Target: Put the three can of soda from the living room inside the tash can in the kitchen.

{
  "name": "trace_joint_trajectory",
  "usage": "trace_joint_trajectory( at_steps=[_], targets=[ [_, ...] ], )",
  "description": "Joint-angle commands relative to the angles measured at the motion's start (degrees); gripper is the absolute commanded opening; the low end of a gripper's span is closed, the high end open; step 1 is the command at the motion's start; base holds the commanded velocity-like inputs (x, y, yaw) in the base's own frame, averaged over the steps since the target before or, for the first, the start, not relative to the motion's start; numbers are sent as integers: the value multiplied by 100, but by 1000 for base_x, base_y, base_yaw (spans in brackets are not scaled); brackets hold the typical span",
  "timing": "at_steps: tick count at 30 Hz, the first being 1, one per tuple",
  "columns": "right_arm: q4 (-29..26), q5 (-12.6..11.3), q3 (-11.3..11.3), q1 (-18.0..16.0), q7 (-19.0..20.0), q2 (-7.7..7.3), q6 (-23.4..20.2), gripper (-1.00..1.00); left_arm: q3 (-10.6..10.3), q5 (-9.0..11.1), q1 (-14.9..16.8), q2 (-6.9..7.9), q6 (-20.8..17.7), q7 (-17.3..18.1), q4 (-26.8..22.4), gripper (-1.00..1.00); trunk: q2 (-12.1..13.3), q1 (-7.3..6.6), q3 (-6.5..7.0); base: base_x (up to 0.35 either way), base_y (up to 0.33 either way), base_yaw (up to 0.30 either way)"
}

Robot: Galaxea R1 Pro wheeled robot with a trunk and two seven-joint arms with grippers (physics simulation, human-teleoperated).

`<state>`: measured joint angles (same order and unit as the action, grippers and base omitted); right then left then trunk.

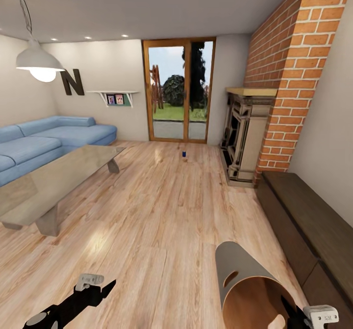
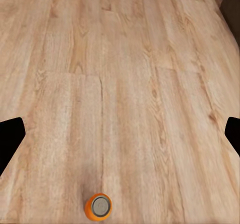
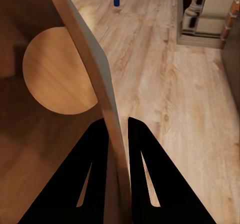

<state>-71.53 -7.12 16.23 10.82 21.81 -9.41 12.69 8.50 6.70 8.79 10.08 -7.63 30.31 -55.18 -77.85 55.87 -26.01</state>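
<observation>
A living room with a wood-plank floor [image 1: 162, 206] was seen from the robot's head. The right gripper [image 3: 118, 134] was clamped on the wall of the trash can [image 1: 245, 280], one dark finger inside and one outside the rim — the bin was held tipped on its side, its brown interior and round bottom visible past the fingers. In the head view the pale grey-beige bin was carried low, beside the right wrist [image 1: 321, 314].

Far ahead of the right gripper, a dark blue soda can [image 1: 184, 153] was standing upright on the floor, before the wood-framed glass doors [image 1: 179, 89]. The same can was seen small in the right wrist view, beyond the bin's rim.

The left gripper [image 2: 120, 134] was spread wide, only its two dark fingertips [image 2: 10, 139] being visible at the frame's edges. An orange soda can [image 2: 98, 206] was standing upright on the planks below it, nearer the wrist than the fingertips — not between them and not touched.

A blue sofa [image 1: 44, 143] and a low grey-brown table [image 1: 59, 177] were placed ahead of the left gripper; a brick chimney [image 1: 289, 74], a beige fireplace [image 1: 242, 138] and a dark low cabinet [image 1: 309, 226] were ahead of the right one
</observation>
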Motion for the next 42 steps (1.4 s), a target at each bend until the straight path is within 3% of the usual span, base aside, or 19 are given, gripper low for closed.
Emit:
trace_joint_trajectory(
  at_steps=[1, 7, 21, 23, 24, 26, 27, 38, 42],
  targets=[
    [-105, -72, 7, -52, 52, 0, -25, -100, 1, 0, 0, -33, -1, -52, 0, 100, -42, 22, -18, 0, 0, 0],
    [-289, -71, 15, -303, 51, -3, -93, -100, -5, -9, 0, -135, -3, -223, 6, 100, -283, 154, -125, 0, 0, 0],
    [-365, -60, 12, -1025, 60, -13, -178, -100, -15, -19, 0, -148, -2, -245, 7, 100, -844, 462, -377, 0, 0, 0],
    [-431, -61, 9, -1219, 63, -15, -460, -100, -15, -19, 0, -149, -2, -245, 7, 100, -924, 506, -413, 0, 0, 0],
    [-504, -61, 6, -1431, 76, -16, -833, -100, -15, -19, 0, -150, 0, -245, 7, 100, -965, 528, -431, 0, 0, 0],
    [-535, -61, 5, -1585, 81, -15, -1043, -100, -15, -19, 0, -151, 1, -245, 7, 100, -1045, 571, -467, 0, 0, 0],
    [-562, -64, 3, -1821, 84, -12, -1238, -100, -15, -23, 0, -150, 4, -245, 7, 100, -1085, 593, -485, 0, 0, 0],
    [-590, 6, -274, -2400, 75, -62, -1506, -100, -15, -24, 0, -155, 6, -284, -1, 100, -1526, 835, -682, 0, 0, 0],
    [-631, 15, -288, -2654, 114, -84, -1993, -100, -15, -25, 0, -155, 7, -410, -1, 100, -1686, 923, -754, 0, 0, 0]
  ],
)
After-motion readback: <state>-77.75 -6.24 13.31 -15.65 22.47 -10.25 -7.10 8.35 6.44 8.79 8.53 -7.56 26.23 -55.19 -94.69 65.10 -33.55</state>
